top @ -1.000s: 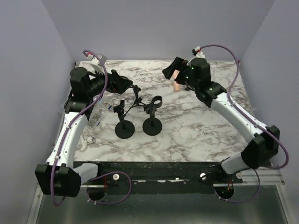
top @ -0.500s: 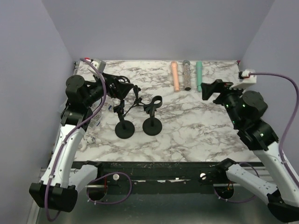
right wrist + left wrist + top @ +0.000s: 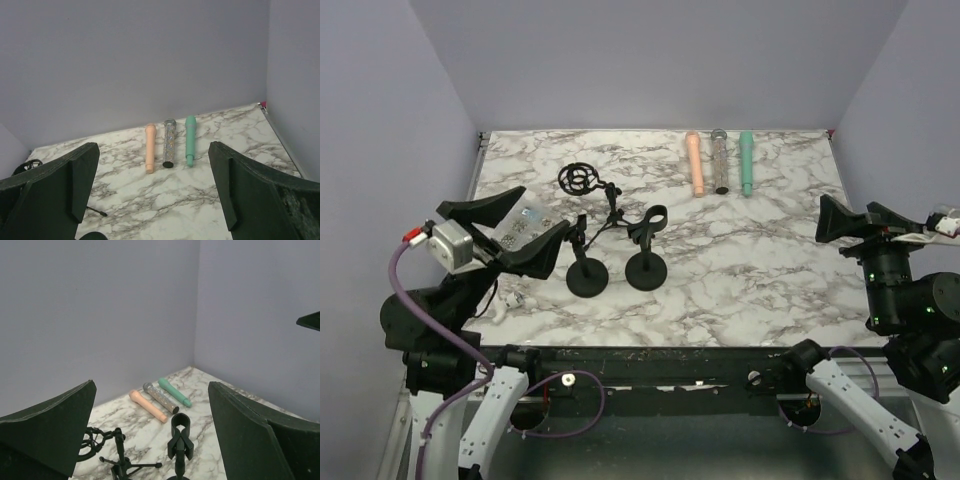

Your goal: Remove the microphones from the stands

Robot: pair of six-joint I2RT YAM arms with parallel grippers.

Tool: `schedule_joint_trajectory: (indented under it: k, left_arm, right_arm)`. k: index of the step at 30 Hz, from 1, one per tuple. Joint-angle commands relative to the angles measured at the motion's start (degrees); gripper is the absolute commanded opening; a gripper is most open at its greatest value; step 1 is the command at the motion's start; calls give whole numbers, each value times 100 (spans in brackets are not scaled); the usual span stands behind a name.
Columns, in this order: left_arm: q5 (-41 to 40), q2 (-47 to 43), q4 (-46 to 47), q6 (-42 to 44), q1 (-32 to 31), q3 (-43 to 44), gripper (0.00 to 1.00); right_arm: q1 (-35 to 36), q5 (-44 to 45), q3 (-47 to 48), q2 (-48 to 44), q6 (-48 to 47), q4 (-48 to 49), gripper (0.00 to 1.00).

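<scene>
Three microphones lie side by side at the back of the marble table: a peach one (image 3: 696,165), a glittery silver one (image 3: 720,162) and a green one (image 3: 747,163). They also show in the left wrist view (image 3: 148,406) and the right wrist view (image 3: 150,148). Two black round-base stands (image 3: 646,270) (image 3: 587,277) stand mid-table. The clip (image 3: 179,437) on the right stand is empty. My left gripper (image 3: 515,228) is open and empty, raised near the front left. My right gripper (image 3: 865,218) is open and empty, raised at the right edge.
A small black tripod stand (image 3: 610,200) stands behind the two stands, and a black coiled ring (image 3: 579,178) lies behind it. A white printed packet (image 3: 520,225) lies near the left edge, partly hidden by my left gripper. Lilac walls enclose the table.
My right gripper left the peach microphone lying at the back and pulled away to the right. My left gripper backed off from the stands toward the front left. Both rose.
</scene>
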Motion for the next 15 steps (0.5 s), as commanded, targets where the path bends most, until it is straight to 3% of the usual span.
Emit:
schedule_joint_trajectory:
  k: [1, 15]
  left_arm:
    - [-665, -572, -101, 134, -8, -361, 98]
    - [-1421, -1232, -314, 468, -11, -703, 98]
  right_arm:
    - [13, 325, 6, -225, 91, -229, 100]
    - [13, 443, -203, -411, 609, -206, 100]
